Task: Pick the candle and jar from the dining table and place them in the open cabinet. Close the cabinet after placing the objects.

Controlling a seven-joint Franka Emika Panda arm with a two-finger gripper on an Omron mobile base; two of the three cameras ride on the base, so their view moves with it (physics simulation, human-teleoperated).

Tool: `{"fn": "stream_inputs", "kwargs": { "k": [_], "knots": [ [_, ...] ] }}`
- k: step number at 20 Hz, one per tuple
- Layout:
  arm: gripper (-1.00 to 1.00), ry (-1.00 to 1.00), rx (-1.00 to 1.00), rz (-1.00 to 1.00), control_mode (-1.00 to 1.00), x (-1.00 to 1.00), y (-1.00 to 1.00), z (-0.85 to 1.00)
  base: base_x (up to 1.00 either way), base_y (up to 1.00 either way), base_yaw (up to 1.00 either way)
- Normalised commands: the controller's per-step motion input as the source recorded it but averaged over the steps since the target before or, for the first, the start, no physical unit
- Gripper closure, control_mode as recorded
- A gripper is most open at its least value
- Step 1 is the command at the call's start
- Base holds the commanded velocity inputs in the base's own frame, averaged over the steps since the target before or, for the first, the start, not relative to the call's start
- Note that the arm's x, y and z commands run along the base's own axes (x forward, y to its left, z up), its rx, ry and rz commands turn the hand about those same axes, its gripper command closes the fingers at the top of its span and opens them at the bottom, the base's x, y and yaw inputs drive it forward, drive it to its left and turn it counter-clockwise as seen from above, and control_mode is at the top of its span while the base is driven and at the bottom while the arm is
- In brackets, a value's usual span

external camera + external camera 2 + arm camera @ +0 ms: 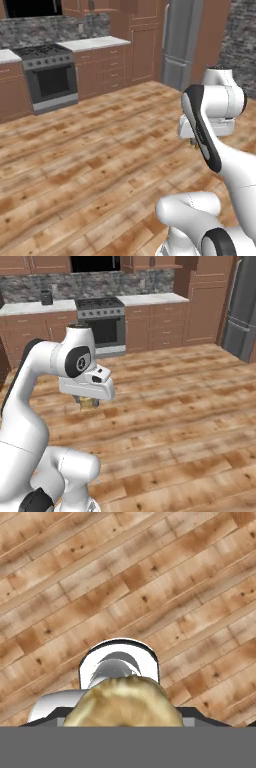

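Observation:
The candle [125,704] is a squat yellow-gold lump low in the middle of the hand view, held over bare wooden floor. In the right base view the candle [89,403] peeks out just under the white hand, where my gripper [89,400] is shut on it and points down. From the left base view only a sliver of the candle [192,142] shows beside the forearm. The jar and the dining table are out of view, and only the bottom of the open cabinet shows at the top edge of the right base view, right of the microwave.
Wooden plank floor [100,165] stretches all around the base. A stove [102,321] with brown drawer units and a marble counter [30,307] lines the far wall. A steel fridge [182,42] stands at the back right.

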Motion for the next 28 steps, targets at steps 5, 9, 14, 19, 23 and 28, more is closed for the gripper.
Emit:
{"fn": "stream_inputs", "kwargs": {
  "k": [5,9,14,19,23,28],
  "knots": [
    [1.00,0.00,0.00,0.00,1.00,0.00,0.00,0.00,0.93,0.00,0.65],
    [1.00,0.00,0.00,0.00,1.00,0.00,0.00,0.00,0.99,0.00,0.62],
    [1.00,0.00,0.00,0.00,1.00,0.00,0.00,0.00,1.00,-0.16,0.46],
    [1.00,0.00,0.00,0.00,1.00,0.00,0.00,0.00,0.77,-0.76,0.27],
    [1.00,0.00,0.00,0.00,1.00,0.00,0.00,0.00,0.51,-0.91,0.18],
    [1.00,0.00,0.00,0.00,1.00,0.00,0.00,0.00,0.56,-0.92,0.07]
  ]
}}
